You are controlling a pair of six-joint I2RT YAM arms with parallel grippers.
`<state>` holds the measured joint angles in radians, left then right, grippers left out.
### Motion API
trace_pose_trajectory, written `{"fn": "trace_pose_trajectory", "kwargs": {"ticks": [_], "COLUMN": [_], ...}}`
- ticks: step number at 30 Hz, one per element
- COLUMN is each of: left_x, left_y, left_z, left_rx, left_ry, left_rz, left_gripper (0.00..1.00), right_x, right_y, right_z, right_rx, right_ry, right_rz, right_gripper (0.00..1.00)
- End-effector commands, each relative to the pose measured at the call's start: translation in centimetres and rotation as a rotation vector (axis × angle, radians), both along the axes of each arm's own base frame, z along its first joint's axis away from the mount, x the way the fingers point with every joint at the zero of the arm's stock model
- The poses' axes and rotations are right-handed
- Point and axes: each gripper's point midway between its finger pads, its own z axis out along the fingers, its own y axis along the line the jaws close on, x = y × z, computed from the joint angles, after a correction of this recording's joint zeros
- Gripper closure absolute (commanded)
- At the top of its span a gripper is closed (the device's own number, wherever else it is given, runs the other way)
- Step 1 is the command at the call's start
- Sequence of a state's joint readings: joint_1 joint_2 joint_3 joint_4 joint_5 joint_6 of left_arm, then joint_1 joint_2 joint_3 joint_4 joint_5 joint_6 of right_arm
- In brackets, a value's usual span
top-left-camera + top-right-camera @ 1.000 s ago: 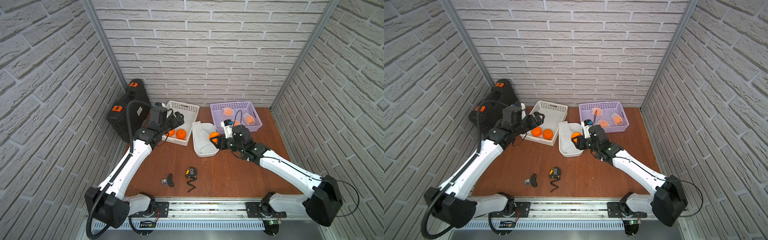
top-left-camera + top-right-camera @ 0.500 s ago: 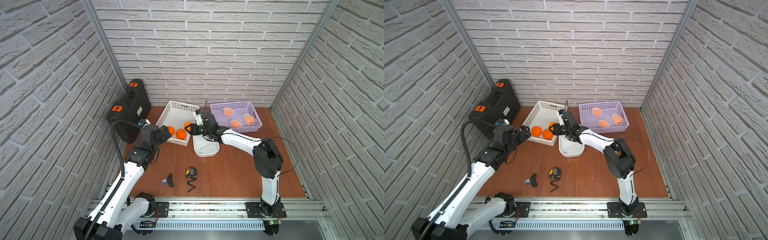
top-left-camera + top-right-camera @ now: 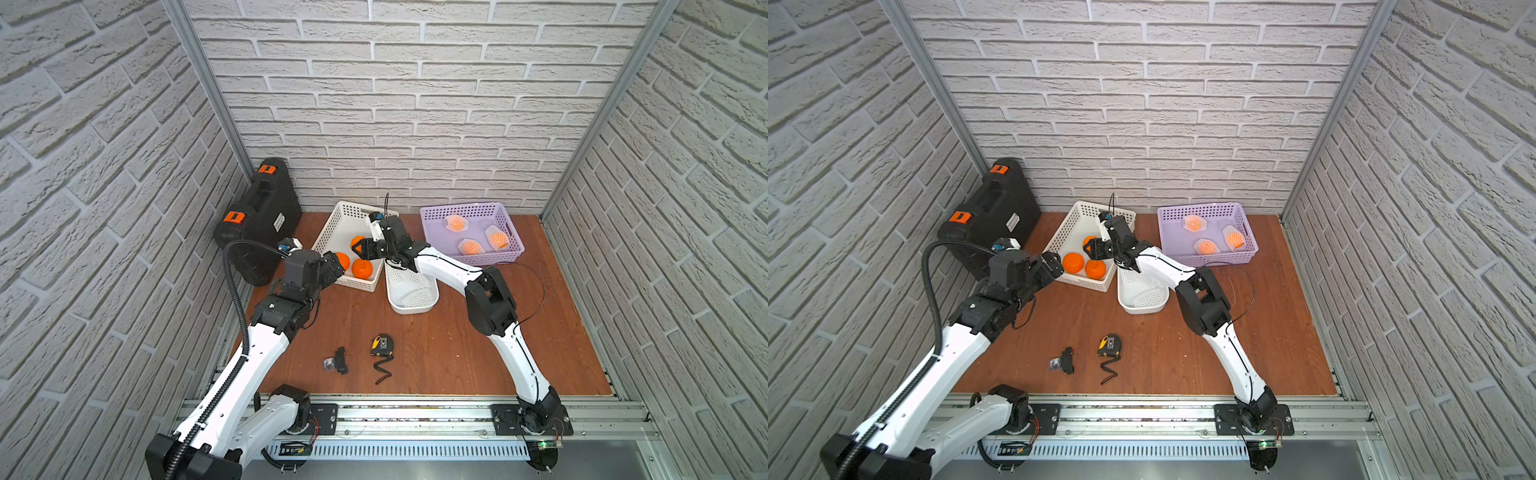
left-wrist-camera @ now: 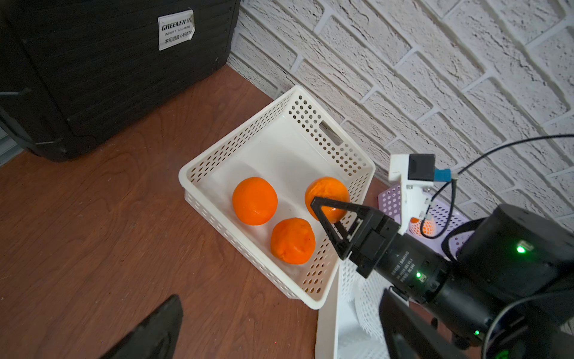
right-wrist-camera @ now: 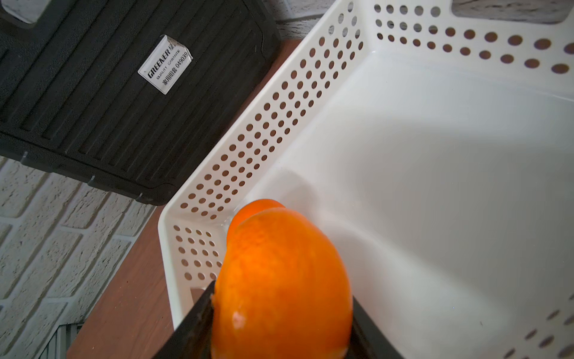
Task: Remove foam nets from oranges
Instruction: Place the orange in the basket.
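My right gripper [image 3: 360, 250] is shut on a bare orange [image 3: 357, 242] and holds it over the white perforated basket [image 3: 353, 206]. In the right wrist view this orange [image 5: 279, 279] fills the gap between the black fingers [image 5: 195, 326]. Two more bare oranges [image 3: 343, 259] [image 3: 361, 269] lie in the same basket. Three oranges in foam nets [image 3: 456, 223] [image 3: 496, 238] [image 3: 470, 247] lie in the purple basket [image 3: 469, 208]. Loose foam nets [image 3: 415, 295] lie in the white tray [image 3: 392, 305]. My left gripper [image 3: 334, 266] is open and empty at the basket's near-left corner.
A black case [image 3: 257, 220] with orange latches leans against the left wall. On the wooden table near the front lie a yellow tape measure [image 3: 382, 344] and a small black part [image 3: 336, 361].
The right gripper carried the bare orange from above the white tray leftward into the white basket. The left arm drew back from the basket toward the front left.
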<state>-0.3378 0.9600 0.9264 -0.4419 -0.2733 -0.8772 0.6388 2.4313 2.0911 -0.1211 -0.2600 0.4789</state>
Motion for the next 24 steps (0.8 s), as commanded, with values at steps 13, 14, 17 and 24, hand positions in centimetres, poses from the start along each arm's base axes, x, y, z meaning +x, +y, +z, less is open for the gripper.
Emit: {"fn": "trace_pose_trajectory", "kwargs": {"ticks": [13,14,17,24], "left_x": [-0.2,-0.2,-0.2,-0.1], "left_y": [-0.5,-0.5,-0.5,-0.6], "left_z": [1.6,1.6,1.6,1.2], "left_rx": [-0.027,-0.026,-0.027,-0.033], "left_ry": [-0.042,-0.042,-0.041,-0.034], "left_rz": [-0.005,-0.005,-0.006,-0.011], "left_gripper": [0.02,0.02,0.02,0.02], "right_x": [0.5,0.5,0.2,-2.7], "right_y": [-0.6,-1.0,-2.8,-12.3], "right_z": [3.2,4.2,7.2,13.7], "right_rx": [-0.092,-0.091,-0.102,-0.092], "right_ry": [-0.051,-0.06,-0.105,-0.165], "right_rz": [0.029,0.023,-0.018,-0.207], "right_gripper": [0.17,0.17,0.17,0.17]}}
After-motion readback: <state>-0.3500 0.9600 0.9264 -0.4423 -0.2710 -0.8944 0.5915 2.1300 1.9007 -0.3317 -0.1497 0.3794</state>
